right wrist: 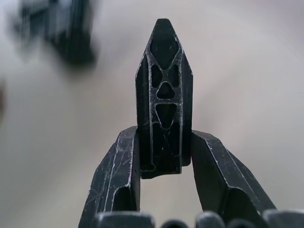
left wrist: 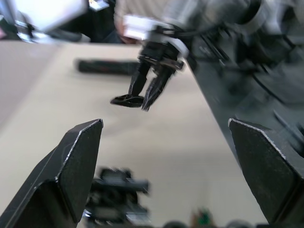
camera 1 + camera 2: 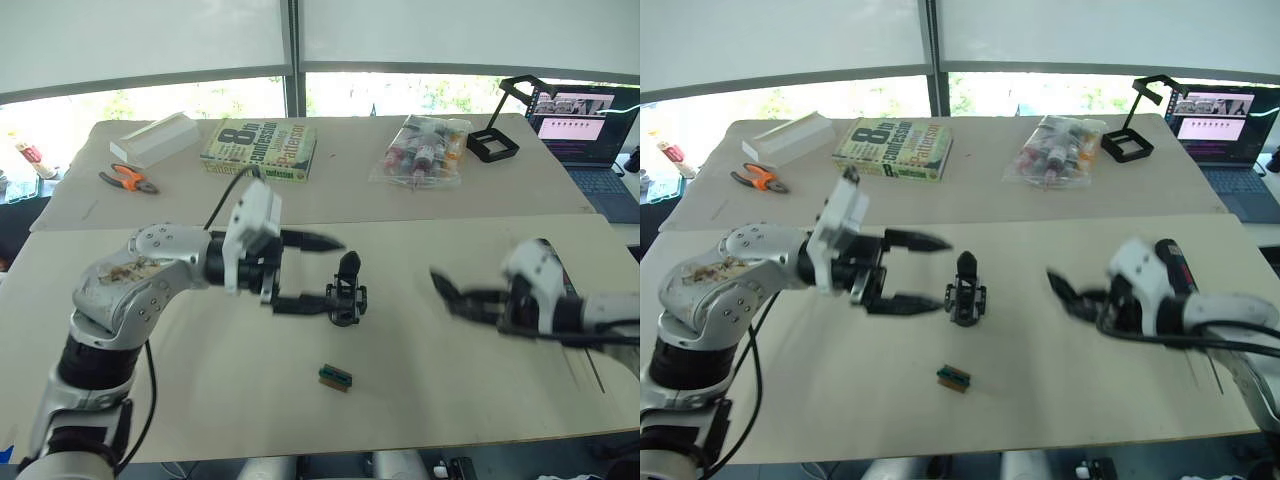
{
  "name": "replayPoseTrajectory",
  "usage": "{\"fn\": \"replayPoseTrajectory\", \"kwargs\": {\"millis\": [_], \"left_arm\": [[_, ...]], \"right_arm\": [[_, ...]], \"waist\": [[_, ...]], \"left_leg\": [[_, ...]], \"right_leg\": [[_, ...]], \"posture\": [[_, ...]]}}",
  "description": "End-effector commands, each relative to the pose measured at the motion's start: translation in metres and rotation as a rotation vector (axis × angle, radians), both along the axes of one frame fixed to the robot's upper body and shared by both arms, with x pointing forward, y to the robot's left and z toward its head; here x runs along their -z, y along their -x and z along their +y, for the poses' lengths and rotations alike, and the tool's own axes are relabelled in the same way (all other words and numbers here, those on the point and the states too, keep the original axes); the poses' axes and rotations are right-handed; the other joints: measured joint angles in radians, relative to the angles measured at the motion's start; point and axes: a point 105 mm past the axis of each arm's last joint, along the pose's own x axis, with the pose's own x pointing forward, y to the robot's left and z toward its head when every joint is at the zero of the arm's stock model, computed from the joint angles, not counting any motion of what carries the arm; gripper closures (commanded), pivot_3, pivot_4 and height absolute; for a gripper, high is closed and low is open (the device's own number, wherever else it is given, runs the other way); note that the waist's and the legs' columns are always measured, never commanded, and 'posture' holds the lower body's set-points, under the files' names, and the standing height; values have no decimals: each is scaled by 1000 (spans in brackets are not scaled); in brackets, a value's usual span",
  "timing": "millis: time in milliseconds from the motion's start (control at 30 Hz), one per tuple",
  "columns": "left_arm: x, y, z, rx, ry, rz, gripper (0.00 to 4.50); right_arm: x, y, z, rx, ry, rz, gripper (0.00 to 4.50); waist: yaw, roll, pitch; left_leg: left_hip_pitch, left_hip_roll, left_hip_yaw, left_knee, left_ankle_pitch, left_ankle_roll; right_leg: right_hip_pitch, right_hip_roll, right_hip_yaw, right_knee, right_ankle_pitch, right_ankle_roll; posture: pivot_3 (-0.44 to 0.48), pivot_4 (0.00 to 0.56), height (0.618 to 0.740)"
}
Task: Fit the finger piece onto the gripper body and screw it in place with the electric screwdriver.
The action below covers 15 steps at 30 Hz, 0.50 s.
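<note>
**Right fingers clamp the finger piece; left fingers gape higher than the gripper body**

The gripper body (image 3: 346, 296) stands on the near counter (image 3: 420, 395), roughly at its middle, its single pointed finger sticking up. The left gripper (image 3: 318, 270) reaches in from the left with its fingers spread wide; the fingertips hang well above the counter, higher than the body and apart from it. They hold nothing.

To the right, well apart from the body, the right gripper (image 1: 164, 156) is closed on the finger piece (image 1: 164, 95), which is pinched at its blunt end and juts out beyond the fingertips with its tapered point leading. It hangs above the counter.

The electric screwdriver (image 3: 1174, 264) lies at the right, partly hidden behind the right wrist.

A tiny green-and-brown block (image 3: 335, 377) rests nearer, in front of the body. On the far counter sit a book (image 3: 260, 149), orange-handled pliers (image 3: 129, 180) and a bag of bottles (image 3: 421, 150).
</note>
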Motion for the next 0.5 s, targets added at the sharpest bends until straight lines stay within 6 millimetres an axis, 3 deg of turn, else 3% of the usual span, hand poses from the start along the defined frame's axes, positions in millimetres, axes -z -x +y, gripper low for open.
{"fn": "replayPoseTrajectory", "kwargs": {"millis": [33,200,400,500], "left_arm": [[-24,-20,-7,-143,152,31,0],[-41,-53,-31,-302,327,131,0],[-46,-59,-40,-333,385,150,0],[-45,-57,-43,-336,398,165,1224]], "right_arm": [[-30,-11,15,-36,-9,-222,3317],[-67,-29,54,-91,-43,-523,3317],[-66,-29,80,-141,-59,-591,3317],[-62,-28,86,-155,-57,-599,3317]], "waist": [[7,0,0],[5,0,0],[-3,0,0],[-3,0,0]], "left_leg": [[0,0,-2,0,0,0],[-1,-3,-1,2,0,0],[0,-3,-2,0,0,-1],[0,-3,-2,1,1,-1]], "right_leg": [[0,0,-1,0,0,0],[0,-1,0,-1,2,1],[-3,2,2,0,2,1],[-3,2,3,0,2,1]], "posture": [[0,150,740],[0,150,740],[0,150,740],[0,150,740]]}}
